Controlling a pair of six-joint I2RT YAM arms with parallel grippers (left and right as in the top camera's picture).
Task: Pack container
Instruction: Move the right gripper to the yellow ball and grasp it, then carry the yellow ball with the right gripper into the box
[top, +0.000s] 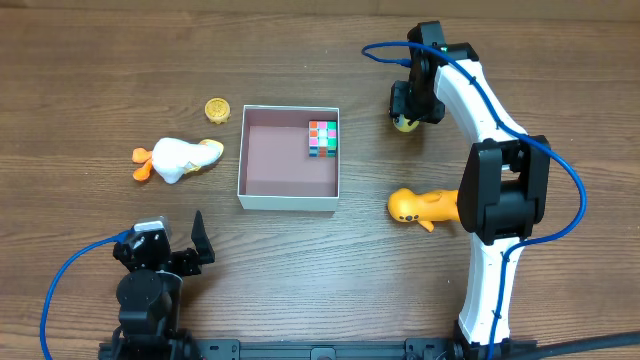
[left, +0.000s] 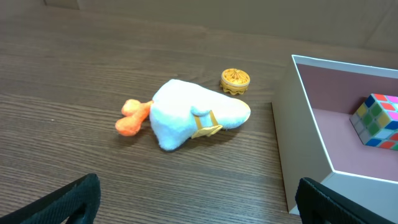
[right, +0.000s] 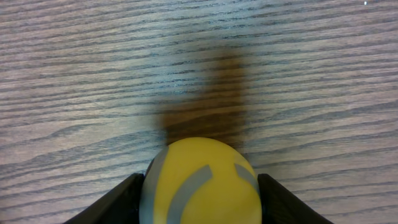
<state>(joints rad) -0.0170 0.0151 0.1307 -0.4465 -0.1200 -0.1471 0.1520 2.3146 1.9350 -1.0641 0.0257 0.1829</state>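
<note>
The container (top: 288, 203), a shallow white-walled box with a mauve inside, sits mid-table and holds a colourful puzzle cube (top: 322, 138) in its far right corner; both also show in the left wrist view, the container (left: 305, 143) and the cube (left: 377, 120). My right gripper (top: 408, 115) is to the right of the container and shut on a yellow ball with grey stripes (right: 200, 183), just above the table. My left gripper (top: 175, 250) is open and empty near the front left.
A white plush duck with orange feet (top: 178, 158) lies left of the container, also seen in the left wrist view (left: 189, 115). A small gold coin-like disc (top: 217, 109) lies behind it. An orange toy animal (top: 415, 207) lies right of the container, by the right arm.
</note>
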